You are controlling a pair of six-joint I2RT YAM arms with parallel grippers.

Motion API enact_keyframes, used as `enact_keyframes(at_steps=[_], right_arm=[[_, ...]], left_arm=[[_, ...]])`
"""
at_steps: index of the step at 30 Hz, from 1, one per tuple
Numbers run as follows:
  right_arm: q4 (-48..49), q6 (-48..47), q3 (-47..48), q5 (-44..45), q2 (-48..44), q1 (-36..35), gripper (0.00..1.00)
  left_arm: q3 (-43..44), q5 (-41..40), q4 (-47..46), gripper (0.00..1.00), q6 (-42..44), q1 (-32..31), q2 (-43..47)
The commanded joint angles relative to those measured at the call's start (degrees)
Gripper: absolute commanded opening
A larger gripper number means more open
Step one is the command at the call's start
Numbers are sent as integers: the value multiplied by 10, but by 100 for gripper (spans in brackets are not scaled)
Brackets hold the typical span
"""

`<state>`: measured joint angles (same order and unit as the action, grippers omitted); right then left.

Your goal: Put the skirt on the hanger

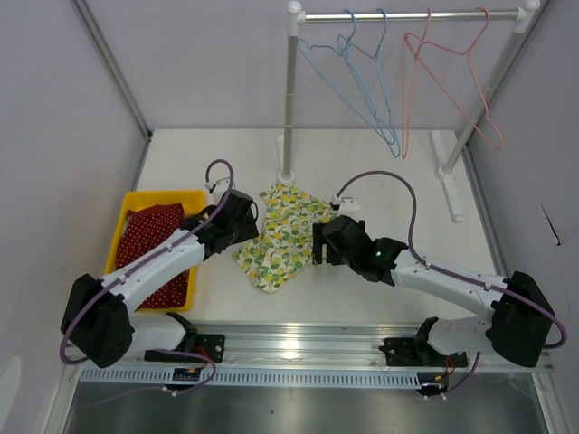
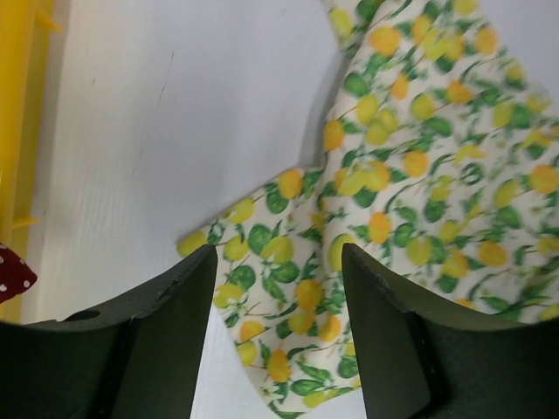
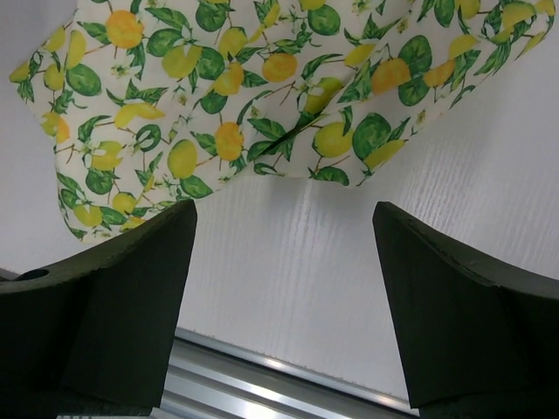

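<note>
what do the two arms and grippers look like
The left arm and right arm have white links, black joints and a looping purple cable each. The right shows a green light. The left gripper and right gripper have broad matte-black wedge fingers.

The skirt (image 1: 279, 237) is white with yellow lemons and green leaves.

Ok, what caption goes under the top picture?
Left gripper and right gripper, open, flank the lemon-print skirt on the table, hangers on the rack behind.
</note>
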<state>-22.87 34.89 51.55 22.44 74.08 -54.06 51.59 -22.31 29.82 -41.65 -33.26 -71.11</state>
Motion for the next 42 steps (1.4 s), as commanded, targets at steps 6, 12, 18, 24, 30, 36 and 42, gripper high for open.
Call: enact_keyframes(at_steps=[6,12,18,24,30,36,42], right_arm=[[85,2,-79,-7,-21,16,84],[182,-31,-144,-35,-17,59,86],[338,-61,-194,-141,11,128,87],[429,-55,-186,-180,92,141,84],[475,-33,-185,-164,141,148,70],[388,-26,-167,-116,102,156,20],[119,-68,-57,-80,17,220,7]], left_arm=[[-30,-47,-6,65,-17,6,-103],[-24,-63,-27,69,-15,10,-157],[-46,-25,-63,70,-5,19,-190],[-77,16,-100,63,-5,20,-201],[-95,57,-135,24,-5,19,-207],[-87,74,-136,0,13,19,-178],[-68,68,-108,0,13,19,-142]])
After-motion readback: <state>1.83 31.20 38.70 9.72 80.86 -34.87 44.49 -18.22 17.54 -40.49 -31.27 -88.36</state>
